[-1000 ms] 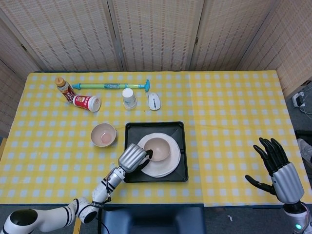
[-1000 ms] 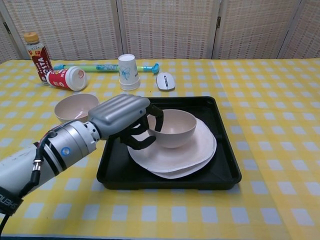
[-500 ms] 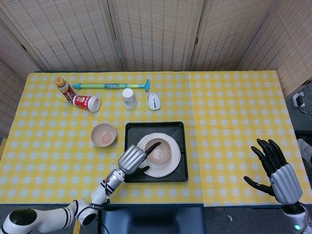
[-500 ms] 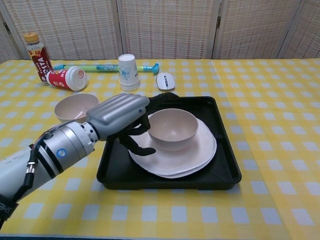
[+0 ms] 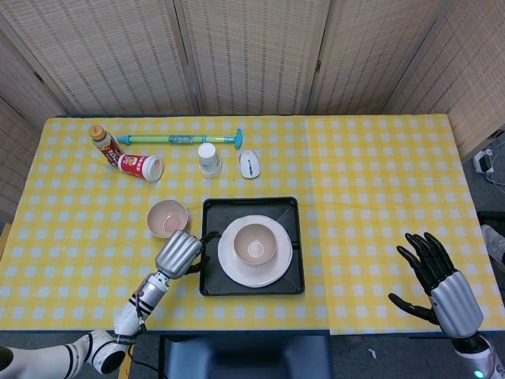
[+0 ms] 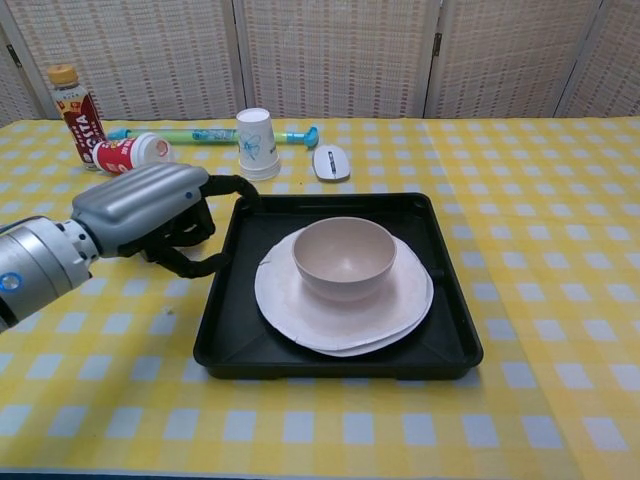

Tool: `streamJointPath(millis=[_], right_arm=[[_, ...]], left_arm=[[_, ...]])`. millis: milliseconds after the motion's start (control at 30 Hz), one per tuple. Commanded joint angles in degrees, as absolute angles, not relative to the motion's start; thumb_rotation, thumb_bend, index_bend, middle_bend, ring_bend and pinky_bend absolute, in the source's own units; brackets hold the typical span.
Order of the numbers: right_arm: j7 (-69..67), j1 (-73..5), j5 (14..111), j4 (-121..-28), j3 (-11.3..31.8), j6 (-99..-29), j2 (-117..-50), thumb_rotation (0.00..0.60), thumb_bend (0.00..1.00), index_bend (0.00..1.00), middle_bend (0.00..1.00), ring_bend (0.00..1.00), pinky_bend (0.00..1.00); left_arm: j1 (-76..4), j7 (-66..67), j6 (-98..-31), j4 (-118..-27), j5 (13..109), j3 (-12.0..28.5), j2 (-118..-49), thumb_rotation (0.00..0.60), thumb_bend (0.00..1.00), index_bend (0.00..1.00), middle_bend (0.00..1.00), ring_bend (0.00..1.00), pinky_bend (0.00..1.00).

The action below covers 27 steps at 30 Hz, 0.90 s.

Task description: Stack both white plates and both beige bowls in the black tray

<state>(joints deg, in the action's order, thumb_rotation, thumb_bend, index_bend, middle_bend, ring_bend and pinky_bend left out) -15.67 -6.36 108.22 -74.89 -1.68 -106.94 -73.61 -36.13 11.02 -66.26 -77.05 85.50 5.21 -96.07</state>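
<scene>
- Head view: my left hand (image 5: 178, 253) sits just left of the black tray (image 5: 211, 286), fingers loosely spread and holding nothing. My right hand (image 5: 435, 282) hovers at the lower right of the frame, also spread and empty, well apart from everything.
- In the tray, the white plates (image 5: 272, 271) lie stacked with one beige bowl (image 5: 254, 242) on top. The second beige bowl (image 5: 167, 217) stands on the cloth just above my left hand, outside the tray's left wall.
- I judge that bowl light, stiff and smooth (probably slippery at the rim), so I would take it by the rim, thumb inside and fingers outside.
- Across the top of the frame lie a bottle (image 5: 102, 143), a tipped red can (image 5: 140, 166), a paper cup (image 5: 209, 159), a mouse (image 5: 249, 164) and a long green tool (image 5: 178, 139), none between the bowl and the tray.
- Chest view: my left hand hides the loose bowl completely. The tray wall (image 6: 222, 290) is the one thing to lift over.
</scene>
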Motion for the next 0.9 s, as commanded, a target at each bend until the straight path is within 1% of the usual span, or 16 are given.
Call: streamJointPath(millis=[33, 267, 667, 800, 900], right_arm=[[-15.21, -6.42, 108.54, -74.89, -1.79, -106.82, -73.88, 0.600, 0.12, 0.10, 0.00, 0.00, 0.00], [-14.40, -6.80, 108.44, -74.79, -1.77, -105.68, -74.42, 0.600, 0.12, 0.10, 0.00, 0.00, 0.00], [-14.21, -6.96, 107.98, -74.67, -1.54, -105.28, -74.60, 0.600, 0.12, 0.10, 0.00, 0.00, 0.00], [-14.11, -7.03, 107.76, -74.63, -1.43, -105.06, -74.69, 0.600, 0.12, 0.10, 0.00, 0.00, 0.00], [-14.07, -7.11, 107.56, -74.57, -1.37, -104.79, -74.76, 0.600, 0.12, 0.10, 0.00, 0.00, 0.00]], left_arm=[[-35.05, 11.32, -65.18, -75.02, 82.66, 5.65, -94.60, 0.600, 0.45, 0.39, 1.00, 1.00, 1.00], [-34.82, 11.54, -62.90, -71.35, 79.49, 6.28, -93.95, 0.600, 0.45, 0.41, 1.00, 1.00, 1.00], [-35.05, 9.64, -61.42, -65.57, 78.41, 6.47, -95.50, 0.600, 0.45, 0.45, 1.00, 1.00, 1.00], [-35.36, 8.42, -60.41, -63.86, 78.27, 6.40, -96.11, 0.600, 0.45, 0.49, 1.00, 1.00, 1.00], [-35.53, 7.24, -60.71, -62.57, 78.68, 6.54, -96.75, 0.600, 0.46, 0.54, 1.00, 1.00, 1.00]])
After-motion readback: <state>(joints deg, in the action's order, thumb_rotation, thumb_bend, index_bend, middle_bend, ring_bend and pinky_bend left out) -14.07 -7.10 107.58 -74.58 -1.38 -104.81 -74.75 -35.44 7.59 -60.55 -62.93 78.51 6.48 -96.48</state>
